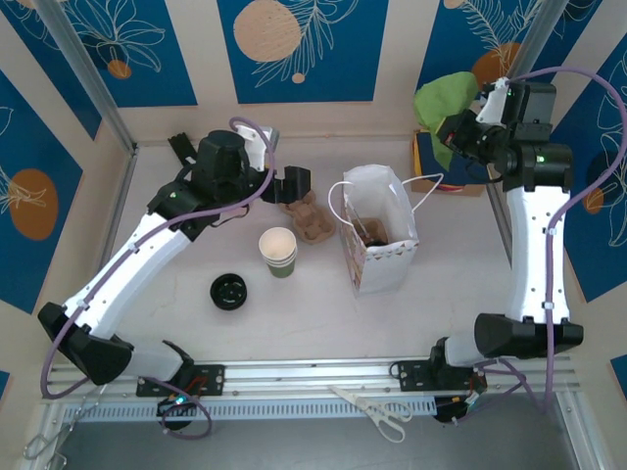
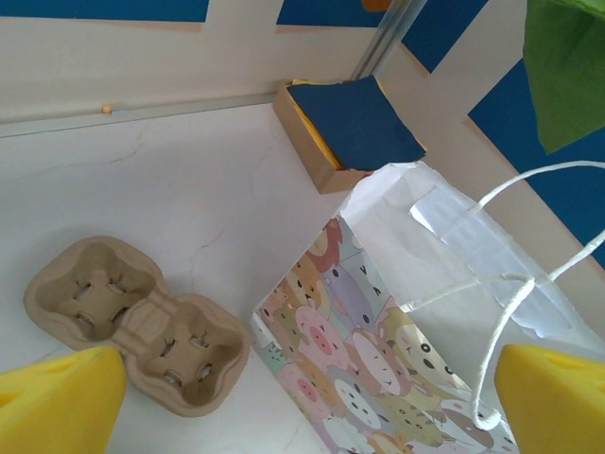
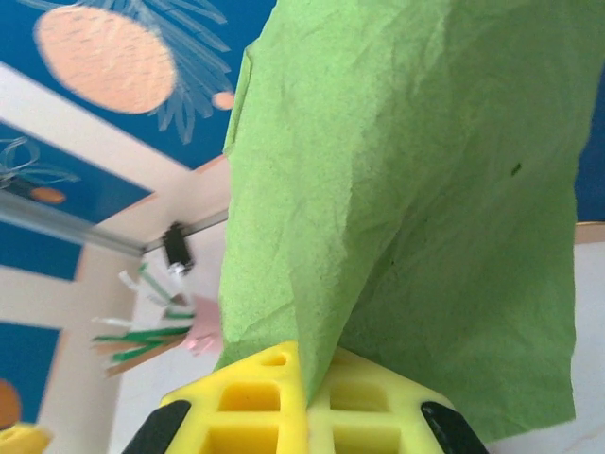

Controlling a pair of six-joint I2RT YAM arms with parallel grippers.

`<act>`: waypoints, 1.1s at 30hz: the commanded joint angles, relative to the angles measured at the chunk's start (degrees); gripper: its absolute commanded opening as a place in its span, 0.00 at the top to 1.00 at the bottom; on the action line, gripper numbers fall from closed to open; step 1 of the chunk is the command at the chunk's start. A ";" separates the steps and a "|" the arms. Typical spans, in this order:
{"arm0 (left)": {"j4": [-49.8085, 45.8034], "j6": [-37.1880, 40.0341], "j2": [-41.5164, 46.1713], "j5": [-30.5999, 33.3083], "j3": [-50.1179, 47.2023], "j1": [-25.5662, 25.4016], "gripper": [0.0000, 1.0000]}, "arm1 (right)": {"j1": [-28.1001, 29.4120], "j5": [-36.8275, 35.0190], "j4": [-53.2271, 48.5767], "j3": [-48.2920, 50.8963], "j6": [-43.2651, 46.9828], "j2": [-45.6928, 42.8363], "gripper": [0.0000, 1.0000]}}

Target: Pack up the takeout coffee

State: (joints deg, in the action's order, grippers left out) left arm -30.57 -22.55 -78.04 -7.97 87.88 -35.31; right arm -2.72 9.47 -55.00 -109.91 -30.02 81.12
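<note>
The white paper bag (image 1: pixel 377 230) stands open mid-table, its cartoon-animal side (image 2: pixel 378 350) facing my left wrist camera. Something dark lies at its bottom (image 1: pixel 370 233); I cannot tell what it is, and the lidded coffee cup is hidden. My left gripper (image 1: pixel 296 183) (image 2: pixel 302 416) hangs open above a pulp cup carrier (image 2: pixel 132 322), holding nothing. At the back right, my raised right gripper (image 1: pixel 460 127) (image 3: pixel 307 378) is shut on a green paper napkin (image 3: pixel 406 189) (image 1: pixel 446 98).
A stack of lidless paper cups (image 1: pixel 278 251) stands left of the bag, and a lone black lid (image 1: pixel 228 291) lies nearer the front. A cardboard box of blue napkins (image 2: pixel 354 128) sits behind the bag. Scissors (image 1: pixel 377 411) rest on the front rail. Stirrers (image 3: pixel 142 331) stand in a pink holder by the far wall.
</note>
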 commanded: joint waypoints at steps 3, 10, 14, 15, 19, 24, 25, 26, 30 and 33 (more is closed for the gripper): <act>2.09 -1.97 2.93 -1.53 -2.16 0.55 0.00 | 5.78 3.27 0.50 0.99 -2.79 -3.60 1.00; 1.78 -2.32 5.47 -0.60 -4.44 0.58 0.00 | 11.38 7.28 3.00 5.69 -7.60 -7.57 1.00; 1.40 -2.41 6.57 -0.32 -5.08 0.56 0.00 | 13.82 9.86 3.73 8.71 -9.55 -8.80 1.00; 1.26 -2.38 6.78 -0.09 -5.24 0.56 0.00 | 14.31 10.75 4.21 9.65 -10.07 -9.32 1.00; 0.94 -2.15 7.55 0.37 -5.72 0.55 0.00 | 15.55 13.70 4.68 13.27 -11.91 -11.51 1.00; 0.90 -2.40 8.06 0.41 -6.20 0.54 0.00 | 15.39 17.91 3.32 17.33 -12.20 -13.51 1.00; 1.11 -2.53 8.19 0.41 -6.38 0.51 0.00 | 15.17 18.37 2.73 18.05 -11.76 -13.83 1.00; 1.21 -2.71 8.27 0.41 -6.49 0.54 0.00 | 14.96 19.04 2.50 18.80 -11.37 -14.20 1.00; 1.43 -3.29 8.52 0.32 -7.10 0.58 0.00 | 12.23 23.54 1.96 21.98 -10.67 -15.19 1.00; 1.47 -3.38 8.61 0.37 -7.28 0.54 0.00 | 10.11 26.72 0.84 23.45 -8.92 -15.07 1.00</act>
State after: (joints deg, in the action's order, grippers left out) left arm -29.54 -25.23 -70.76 -7.90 81.28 -35.31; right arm 8.67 30.57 -52.25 -87.48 -40.73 66.57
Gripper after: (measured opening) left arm 0.998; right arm 0.049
